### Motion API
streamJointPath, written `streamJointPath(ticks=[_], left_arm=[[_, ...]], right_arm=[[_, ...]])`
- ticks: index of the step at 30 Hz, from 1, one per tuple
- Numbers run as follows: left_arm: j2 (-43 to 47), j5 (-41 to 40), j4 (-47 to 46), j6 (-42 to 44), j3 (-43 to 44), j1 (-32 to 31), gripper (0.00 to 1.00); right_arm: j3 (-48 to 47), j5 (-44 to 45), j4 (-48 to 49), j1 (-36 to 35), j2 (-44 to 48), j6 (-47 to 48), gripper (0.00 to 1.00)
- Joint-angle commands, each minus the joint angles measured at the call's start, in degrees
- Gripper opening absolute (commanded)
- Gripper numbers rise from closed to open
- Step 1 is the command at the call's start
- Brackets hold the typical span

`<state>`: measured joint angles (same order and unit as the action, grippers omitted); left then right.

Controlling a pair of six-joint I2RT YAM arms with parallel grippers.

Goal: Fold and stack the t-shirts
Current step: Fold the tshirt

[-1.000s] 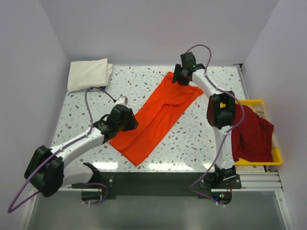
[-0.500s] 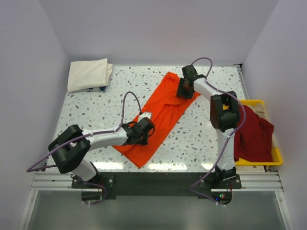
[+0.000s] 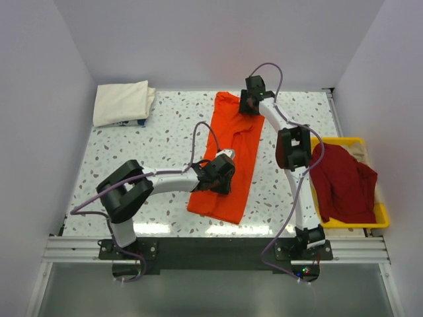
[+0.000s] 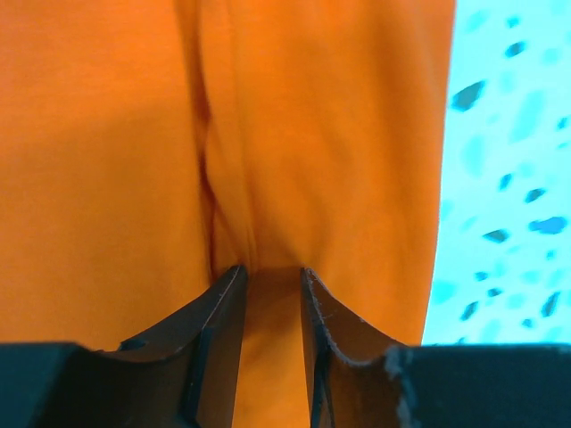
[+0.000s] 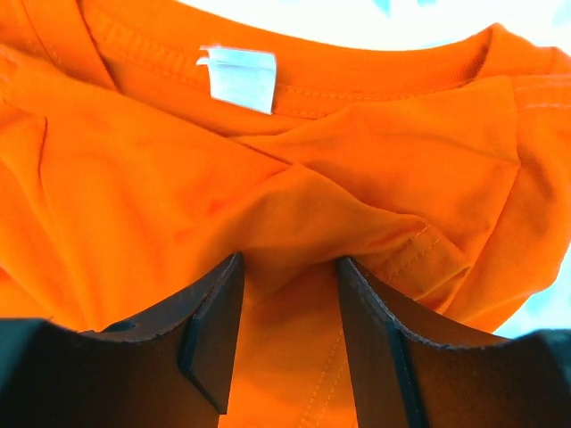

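The orange t-shirt lies as a long, narrow strip down the middle of the speckled table, running from the far edge toward the near one, its collar end farthest from my bases. My right gripper sits at that far end. In the right wrist view, its two fingers are part open around a raised fold of the orange cloth just below the collar, and the small white neck label shows beyond them. My left gripper is lower down the strip, nearer the hem. Seen from the left wrist, its fingers stand close together, part open on the same shirt, with a crease leading away from the tips.

The cream t-shirt sits folded in the far left corner, well apart from the orange one. The dark red t-shirt is draped loosely over the yellow tray at the right edge.
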<state>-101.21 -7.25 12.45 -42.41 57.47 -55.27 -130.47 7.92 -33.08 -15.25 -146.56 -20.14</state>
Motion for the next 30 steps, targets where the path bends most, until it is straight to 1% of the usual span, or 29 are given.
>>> streamJointPath(ticks=[1, 2, 5, 7, 9, 11, 12, 14, 16, 17, 18, 19, 20, 21, 22, 23, 24, 25, 26, 27, 28, 29, 30], left_arm=[[-3.6, 7.0, -4.0, -2.0, 5.5, -0.5, 0.36], [-5.0, 9.1, -4.3, -2.1, 6.6, -0.5, 0.36], [-5.7, 10.2, -4.4, -1.8, 10.1, -0.4, 0.38], [-4.7, 9.5, -3.5, -0.9, 11.3, 0.1, 0.4], [-2.0, 9.1, -4.0, -0.1, 10.7, 1.0, 0.42], [1.7, 9.6, -5.8, 0.4, 8.2, 3.1, 0.45], [3.0, 10.0, -6.6, 0.9, 5.6, 4.1, 0.47], [6.9, 11.0, -7.6, 1.5, 2.8, 7.1, 0.48], [10.7, 11.3, -7.7, 2.0, -1.0, 9.7, 0.5], [12.1, 11.1, -7.5, 2.2, -2.2, 10.3, 0.51], [13.3, 10.7, -6.9, 2.7, -4.3, 10.9, 0.51], [15.4, 9.2, -6.3, 2.9, -5.1, 11.3, 0.52], [16.3, 8.3, -4.8, 2.9, -5.8, 11.3, 0.52], [17.1, 7.4, -3.9, 2.5, -7.3, 11.3, 0.52], [17.8, 7.2, -3.0, 2.0, -8.0, 11.4, 0.53], [19.2, 4.5, -1.2, 1.5, -8.7, 11.5, 0.53], [19.9, 3.6, -0.3, 0.5, -10.4, 11.6, 0.53], [20.6, 2.8, -0.1, 0.0, -11.6, 11.7, 0.53], [22.0, 2.9, -0.2, -0.6, -12.8, 11.8, 0.53], [22.5, 3.6, -1.4, -0.8, -14.9, 11.9, 0.53], [22.6, 5.1, -1.5, -0.8, -15.5, 11.8, 0.51], [22.5, 5.5, -0.9, -0.9, -15.8, 11.9, 0.51], [22.3, 5.9, -1.0, -0.9, -16.9, 11.9, 0.49]], right_arm=[[-5.7, -2.4, -2.4, 0.7, -6.4, 5.4, 0.5], [-6.5, -2.8, -1.3, 0.7, -6.9, 5.5, 0.51], [-8.9, -4.8, -1.7, 0.7, -7.6, 5.2, 0.52], [-8.3, -5.5, -1.5, 0.7, -6.5, 4.8, 0.52], [-6.4, -5.6, -0.1, 0.7, -3.1, 4.9, 0.53], [-5.8, -6.0, 0.5, 0.7, 0.6, 5.1, 0.56], [-6.1, -6.3, 0.3, 0.7, 1.5, 5.0, 0.59], [-7.5, -7.3, -1.4, 0.7, 4.8, 4.7, 0.63], [-7.9, -7.2, -3.5, 0.7, 7.4, 3.9, 0.64], [-6.0, -7.3, -5.2, 0.7, 9.0, 2.1, 0.64], [-4.0, -7.4, -5.8, 0.7, 13.2, 1.4, 0.63], [-1.3, -7.2, -6.1, 0.6, 15.8, 0.5, 0.63], [7.4, -7.7, -5.2, 0.6, 18.6, -2.4, 0.63], [12.8, -7.8, -3.7, 0.6, 25.7, -3.3, 0.63], [18.4, -9.2, -1.8, 0.5, 29.0, -4.5, 0.62], [29.6, -9.6, 1.3, 0.1, 33.0, -7.2, 0.62], [35.4, -10.2, 3.6, -0.2, 39.5, -8.1, 0.61], [41.1, -10.7, 6.2, -0.8, 43.1, -9.1, 0.61], [49.7, -10.6, 8.6, -1.4, 45.7, -10.4, 0.61], [53.4, -9.8, 9.0, -2.8, 47.9, -10.8, 0.6], [56.5, -9.2, 9.0, -3.7, 52.2, -11.0, 0.59], [62.8, -8.8, 8.8, -5.2, 54.2, -11.7, 0.59], [66.3, -9.6, 9.3, -5.8, 56.3, -12.2, 0.58]])
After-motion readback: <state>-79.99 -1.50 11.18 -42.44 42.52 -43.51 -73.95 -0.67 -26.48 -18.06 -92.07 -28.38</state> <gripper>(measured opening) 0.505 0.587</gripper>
